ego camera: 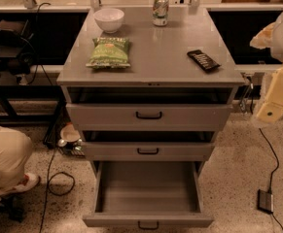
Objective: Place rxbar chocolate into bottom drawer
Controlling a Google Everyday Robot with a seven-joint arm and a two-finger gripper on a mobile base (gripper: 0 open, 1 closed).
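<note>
The rxbar chocolate (203, 60) is a flat black bar with pale lettering, lying on the right side of the grey cabinet top (160, 47). The bottom drawer (148, 191) is pulled far out toward me and its inside is bare. Its dark curved handle (148, 225) shows at the bottom edge. My gripper (273, 106) is the cream-coloured part at the right edge, beside the cabinet's right front corner. It is higher than the bar and to its right, and touches nothing.
A green snack bag (109, 52), a white bowl (109, 19) and a can (160, 9) stand on the cabinet top. The two upper drawers (149, 114) are slightly open. A seated person's leg (5, 159) is at the left. Cables and a small box (266, 200) lie on the floor.
</note>
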